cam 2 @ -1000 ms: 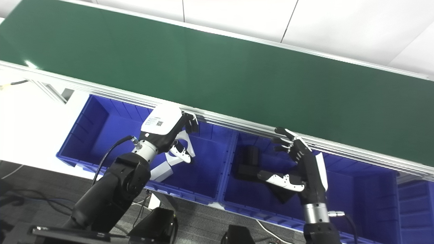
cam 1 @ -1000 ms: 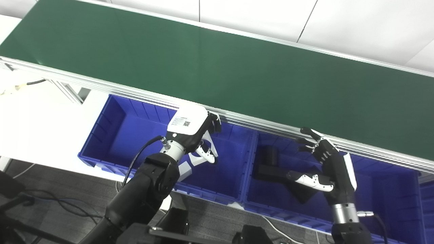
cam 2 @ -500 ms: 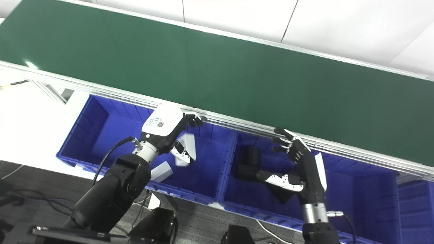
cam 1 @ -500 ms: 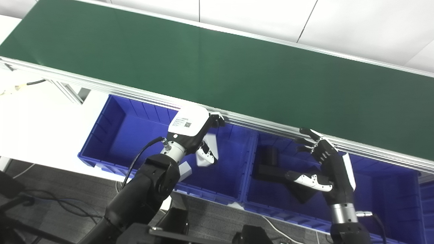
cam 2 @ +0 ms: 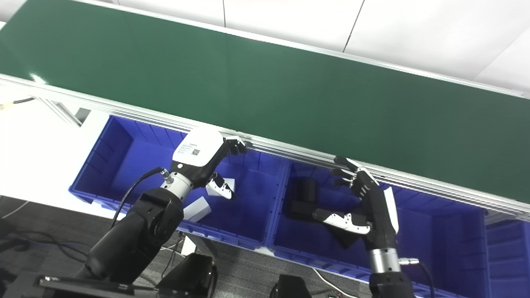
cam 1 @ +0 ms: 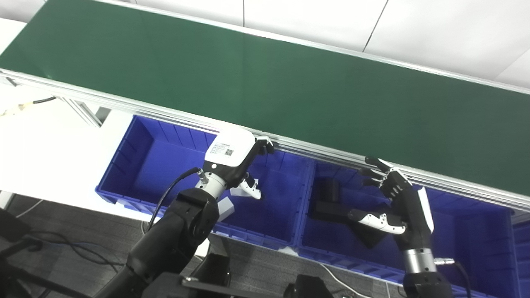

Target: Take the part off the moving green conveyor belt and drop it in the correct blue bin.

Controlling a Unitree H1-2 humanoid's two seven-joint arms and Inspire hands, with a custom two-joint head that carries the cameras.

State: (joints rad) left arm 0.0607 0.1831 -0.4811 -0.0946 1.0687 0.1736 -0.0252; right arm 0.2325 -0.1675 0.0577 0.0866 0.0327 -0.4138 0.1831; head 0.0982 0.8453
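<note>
Item: white part (cam 1: pixel 241 191) lay in your left blue bin (cam 1: pixel 136 165), at 5 o'clock beneath the released left hand (cam 1: pixel 236 159). Right hand (cam 1: pixel 399 203) was splayed, empty. Risk: lowered fingers could snag the bin wall.

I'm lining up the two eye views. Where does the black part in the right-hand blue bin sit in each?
Left eye view: black part, lower centre-right, left of the right hand.
Right eye view: black part, lower centre.
Shared landmark: the wall between the two blue bins, just left of it.
</note>
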